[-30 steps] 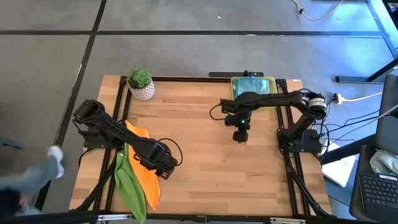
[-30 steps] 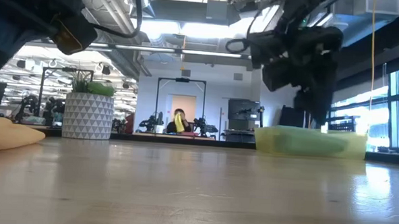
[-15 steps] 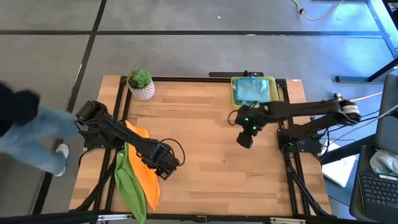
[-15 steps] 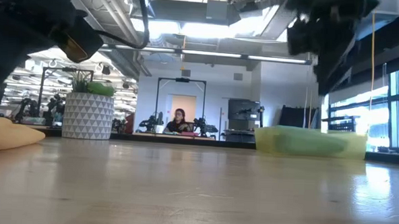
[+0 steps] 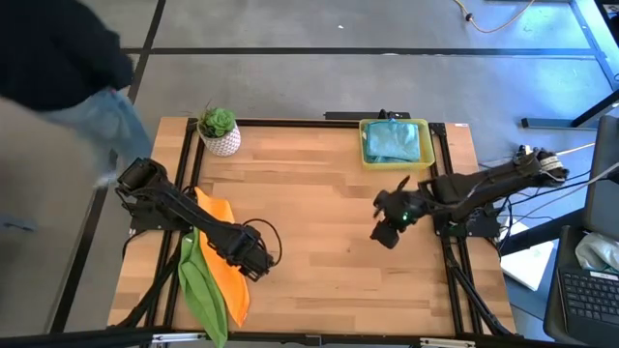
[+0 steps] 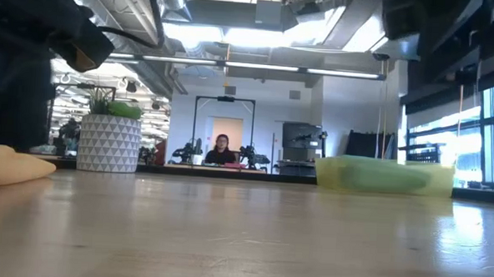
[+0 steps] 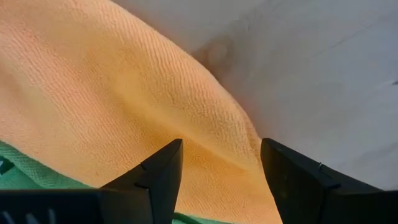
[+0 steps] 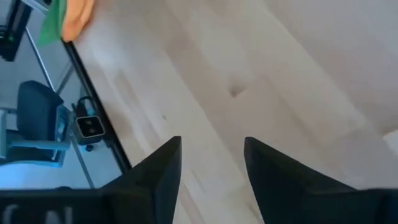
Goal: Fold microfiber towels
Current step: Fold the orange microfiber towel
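Microfiber towels lie in two places on the pale wooden worktop (image 5: pixel 319 203): a soft orange cloth (image 5: pixel 221 253) spread along the left edge with a lime green cloth (image 5: pixel 199 285) crumpled beside and partly under it, and teal cloth (image 5: pixel 395 142) bundled inside the yellow rectangular plastic tray (image 5: pixel 365 145) at the far right corner. How many teal pieces sit in that tray I cannot tell. The left gripper (image 5: pixel 253 263) is low over the orange cloth's inner edge, its jaws about half open with nothing between them; from its wrist camera the orange weave (image 7: pixel 124 112) fills the space ahead of the two dark fingers (image 7: pixel 158 177), green showing at the margin. The right gripper (image 5: pixel 388 232) hangs above bare wood on the right side, nearer than the tray and well apart from it, its jaws parted and empty, with plain boards visible between them. A small green plant in a white patterned pot (image 5: pixel 219 130) stands at the far left corner. A person in dark top and light trousers (image 5: pixel 68 87) is beside the worktop's far left side.
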Action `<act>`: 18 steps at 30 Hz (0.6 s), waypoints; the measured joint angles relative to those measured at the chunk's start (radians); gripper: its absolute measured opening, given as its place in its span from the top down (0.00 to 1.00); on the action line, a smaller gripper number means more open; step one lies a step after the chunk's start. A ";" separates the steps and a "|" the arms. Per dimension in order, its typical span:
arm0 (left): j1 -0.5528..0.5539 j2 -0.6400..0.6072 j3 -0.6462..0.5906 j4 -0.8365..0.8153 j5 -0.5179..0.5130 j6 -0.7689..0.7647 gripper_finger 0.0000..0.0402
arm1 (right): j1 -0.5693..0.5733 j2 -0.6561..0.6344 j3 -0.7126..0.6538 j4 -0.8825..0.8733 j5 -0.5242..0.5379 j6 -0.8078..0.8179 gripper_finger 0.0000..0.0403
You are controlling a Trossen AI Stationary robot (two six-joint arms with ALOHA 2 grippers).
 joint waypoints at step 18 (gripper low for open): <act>0.009 0.041 0.000 -0.001 0.040 -0.024 0.49 | 0.152 0.000 0.002 0.014 0.099 -0.140 0.56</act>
